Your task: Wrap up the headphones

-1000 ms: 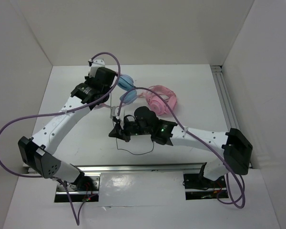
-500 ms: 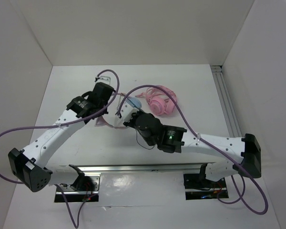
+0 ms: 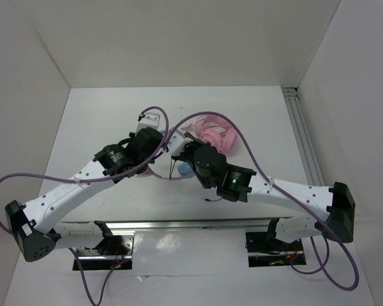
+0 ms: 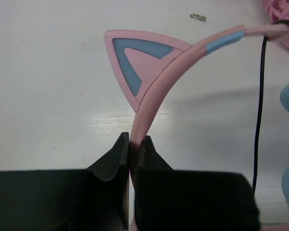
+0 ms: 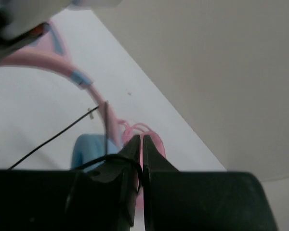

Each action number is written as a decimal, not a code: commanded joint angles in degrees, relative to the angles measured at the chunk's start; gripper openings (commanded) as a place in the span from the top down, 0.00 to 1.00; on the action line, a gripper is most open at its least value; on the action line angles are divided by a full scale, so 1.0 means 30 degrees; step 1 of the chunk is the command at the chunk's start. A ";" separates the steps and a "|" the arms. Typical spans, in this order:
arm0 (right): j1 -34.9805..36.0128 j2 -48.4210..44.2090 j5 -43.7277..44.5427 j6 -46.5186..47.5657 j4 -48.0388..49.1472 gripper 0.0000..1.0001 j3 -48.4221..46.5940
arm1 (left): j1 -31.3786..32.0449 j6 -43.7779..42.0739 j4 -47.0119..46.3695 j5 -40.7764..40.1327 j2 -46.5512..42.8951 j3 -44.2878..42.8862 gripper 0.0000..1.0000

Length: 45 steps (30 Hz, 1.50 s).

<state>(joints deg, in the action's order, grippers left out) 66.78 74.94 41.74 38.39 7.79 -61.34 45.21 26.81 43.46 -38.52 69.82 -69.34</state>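
The headphones hang over the middle of the table, just in front of the pink pair. The left gripper is clenched on the headband, and the right gripper looks to be pinching the cable. I'd hold the band steady and loop the cable taut.

Both arms angled inward, left hand and right hand pinched closed.

The headphones moved nearer (away from the pink pair)
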 commanded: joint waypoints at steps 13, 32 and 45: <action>-0.8257 -0.1133 -0.7787 -0.6733 0.0450 1.00 -0.1203 | 0.3623 -0.1670 0.1831 0.0302 -0.3001 0.0936 1.00; -1.0306 -0.1719 -1.5281 -0.6088 -0.0457 0.96 -0.0734 | 0.1775 -0.5184 0.0366 0.7594 -0.3233 0.0262 1.00; -1.2765 0.0622 -2.0028 -0.7317 -0.0573 0.96 -0.1259 | 0.1775 -0.6794 0.0190 1.0142 -0.4930 -0.0587 1.00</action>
<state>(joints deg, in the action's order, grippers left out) 34.87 74.65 -20.86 18.26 -0.49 -61.06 49.08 11.99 36.91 -21.63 59.88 -69.17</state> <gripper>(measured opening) 0.041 0.122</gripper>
